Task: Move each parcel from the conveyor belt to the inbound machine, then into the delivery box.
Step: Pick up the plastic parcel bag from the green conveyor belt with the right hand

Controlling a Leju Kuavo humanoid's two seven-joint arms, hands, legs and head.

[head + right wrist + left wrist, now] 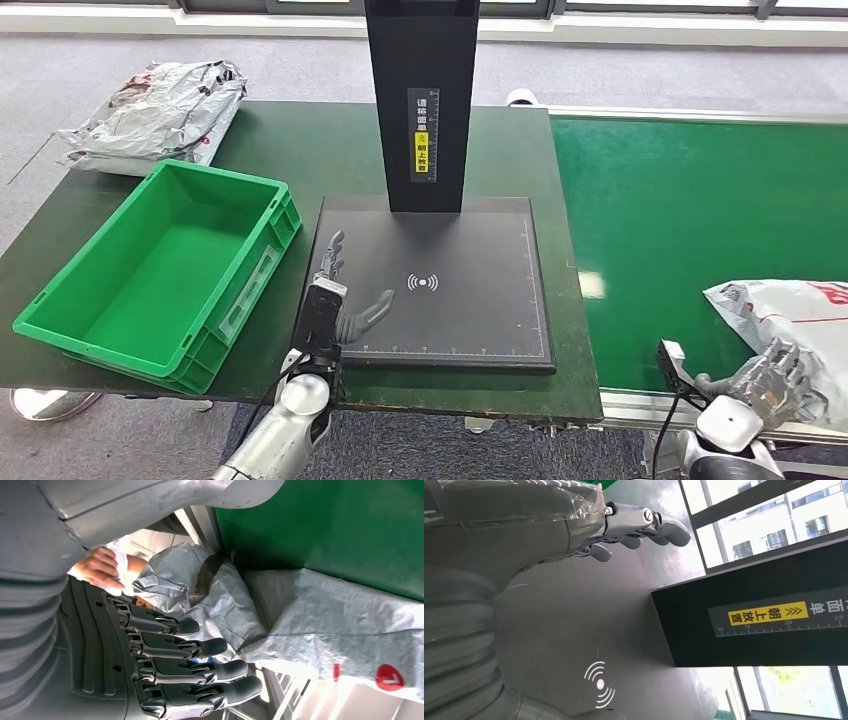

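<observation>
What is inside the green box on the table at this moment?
The green box holds nothing on the part of its floor that shows: bare green plastic. The near wall covers a strip of the floor along its base, so that strip cannot be checked.

The inbound machine's black post point(769, 615) carries a yellow label point(768, 614) reading 朝上放置 with chevrons, ruler marks 10, 20 and 25 beneath, while its platform point(470, 300) bears a white wireless-signal symbol point(423, 283) at centre.

The crumpled grey plastic mailer parcel point(790, 310) on the green belt is cut off at the right edge. The black scanner column point(423, 100) is cropped at the far edge.
</observation>
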